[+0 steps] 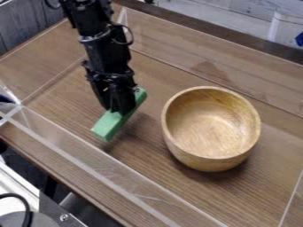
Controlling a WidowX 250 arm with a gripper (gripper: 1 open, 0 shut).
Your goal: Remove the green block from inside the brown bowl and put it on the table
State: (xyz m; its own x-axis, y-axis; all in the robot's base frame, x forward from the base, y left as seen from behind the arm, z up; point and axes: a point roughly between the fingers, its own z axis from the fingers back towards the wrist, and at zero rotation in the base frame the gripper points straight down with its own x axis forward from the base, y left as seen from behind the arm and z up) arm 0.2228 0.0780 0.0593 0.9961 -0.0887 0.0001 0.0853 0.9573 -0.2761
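My black gripper (115, 100) is clamped on the bright green rectangular block (117, 118), already outside the round light-brown wooden bowl (211, 126), to its left. Block's long axis slants down-left, low end at or nearly on the brown wood-grain table (225, 66). Next, imo: lower, release.

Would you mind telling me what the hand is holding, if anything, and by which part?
The hand is shut on the green block, gripping it around its middle; the lower end tilts toward the table.
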